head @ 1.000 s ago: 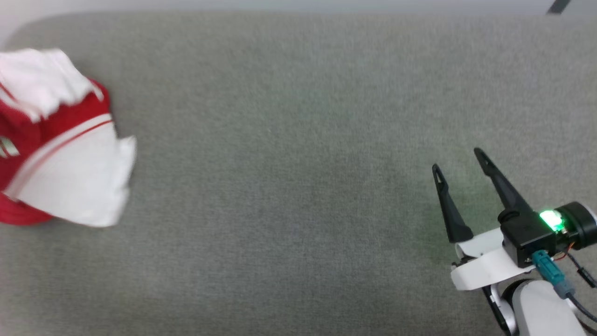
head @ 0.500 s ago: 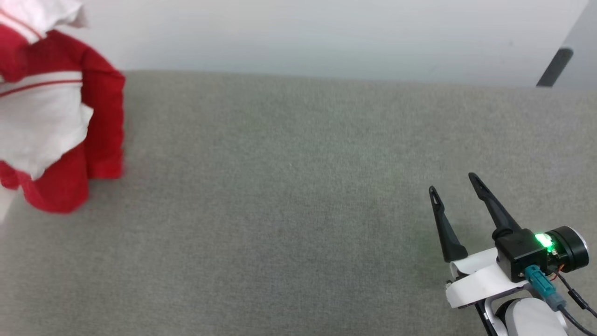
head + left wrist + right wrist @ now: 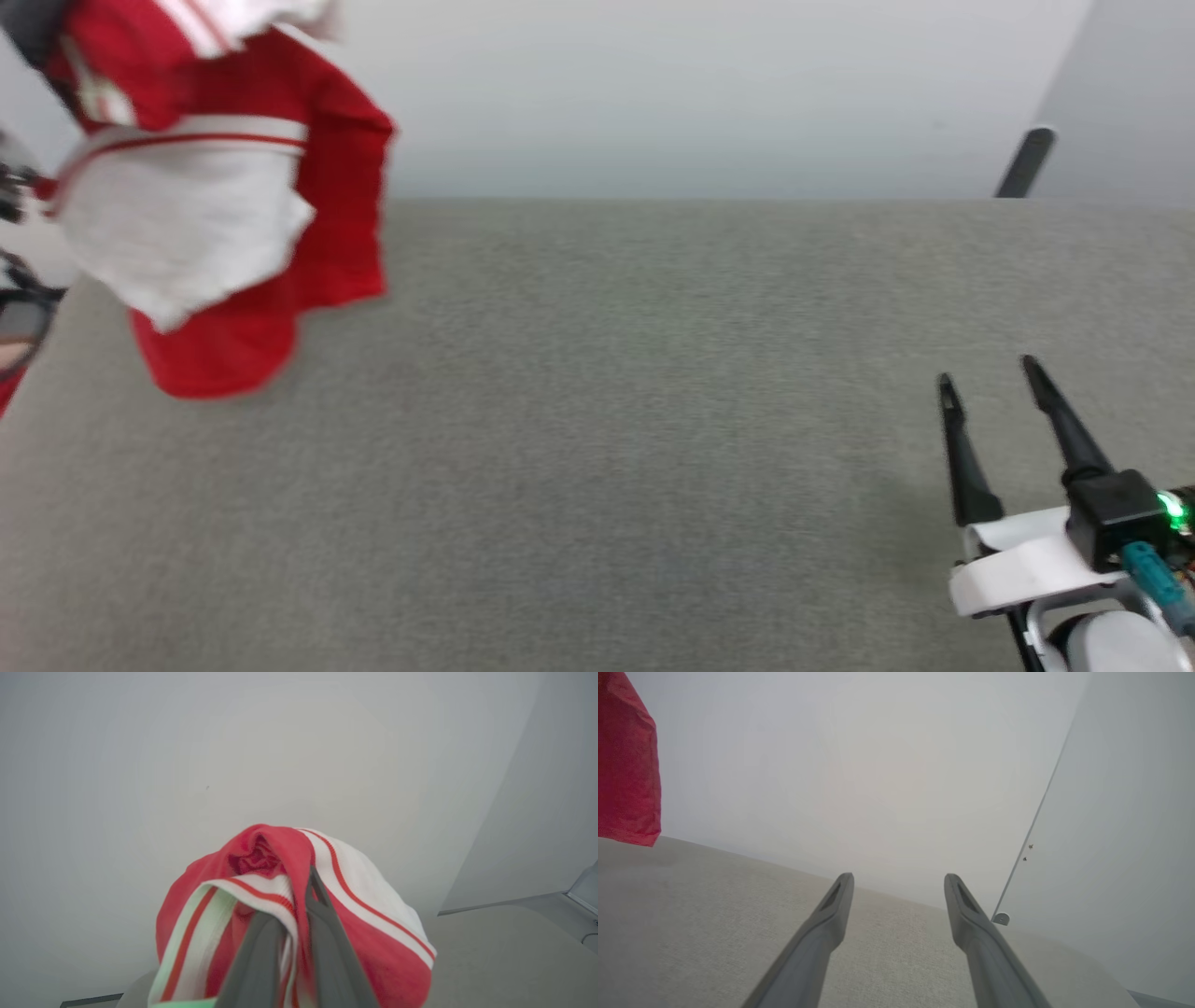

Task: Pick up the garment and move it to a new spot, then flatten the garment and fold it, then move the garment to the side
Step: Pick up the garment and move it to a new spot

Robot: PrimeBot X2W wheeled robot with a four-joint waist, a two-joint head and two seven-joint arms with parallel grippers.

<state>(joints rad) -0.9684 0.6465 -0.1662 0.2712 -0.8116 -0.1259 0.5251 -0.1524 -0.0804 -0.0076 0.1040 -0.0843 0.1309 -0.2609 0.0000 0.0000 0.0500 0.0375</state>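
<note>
The shirt (image 3: 224,215) hangs bunched over the left end of the grey surface (image 3: 597,448), the left gripper (image 3: 292,896) clamped on a striped fold. The right gripper (image 3: 987,373) sits low, fingers apart. Such a small pinch might slip mid-swing and drop it short.

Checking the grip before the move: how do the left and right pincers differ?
The left pincer is shut on the shirt, which hangs from it; the right pincer is open and empty. The left pincer is wrapped in red-and-white fabric; the right pincer stands bare over the grey surface. Both have long dark fingers.
</note>
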